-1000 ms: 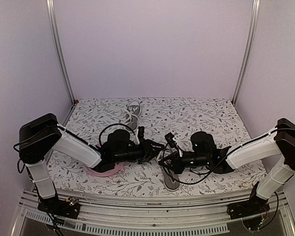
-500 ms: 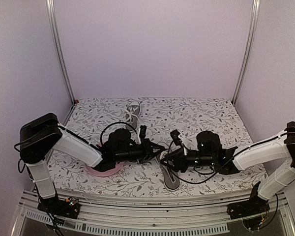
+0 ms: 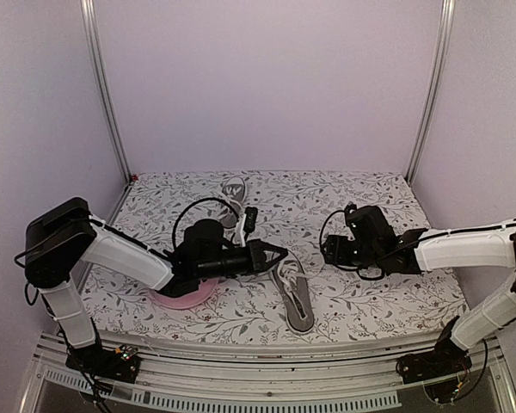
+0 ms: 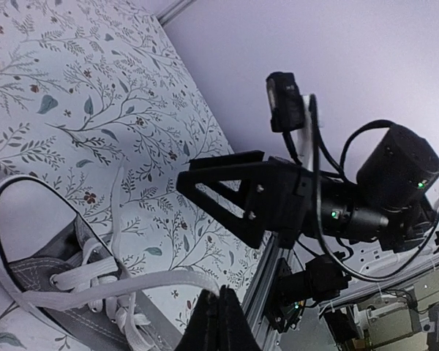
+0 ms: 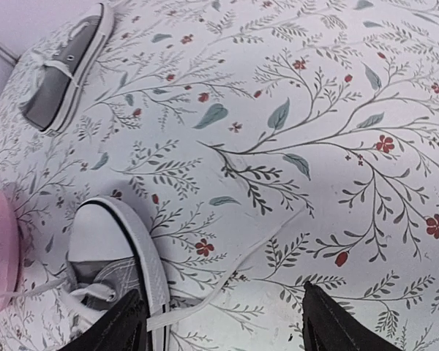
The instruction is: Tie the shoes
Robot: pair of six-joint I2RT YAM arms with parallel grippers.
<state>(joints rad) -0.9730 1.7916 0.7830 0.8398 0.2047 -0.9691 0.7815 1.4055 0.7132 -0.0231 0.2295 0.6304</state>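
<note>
Pressed together, the left gripper's (image 4: pixel 219 303) jaws pinch the small grey canvas sneaker's (image 4: pixel 40 274) white lace (image 4: pixel 154 280), apparently to tension it; the right gripper's (image 5: pixel 227 322) jaws stand spread, holding nothing

Robot lab cell — plain lilac walls (image 3: pixel 267 86), aluminium frame posts (image 3: pixel 106 95), floral-cloth table (image 3: pixel 370 206)

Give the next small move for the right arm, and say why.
Probably lower the right end effector onto the loose lace and close. Its jaws stand open over the cloth, that lace lies slack ahead of them, and the left end effector is shut on the other lace of the near shoe.
</note>
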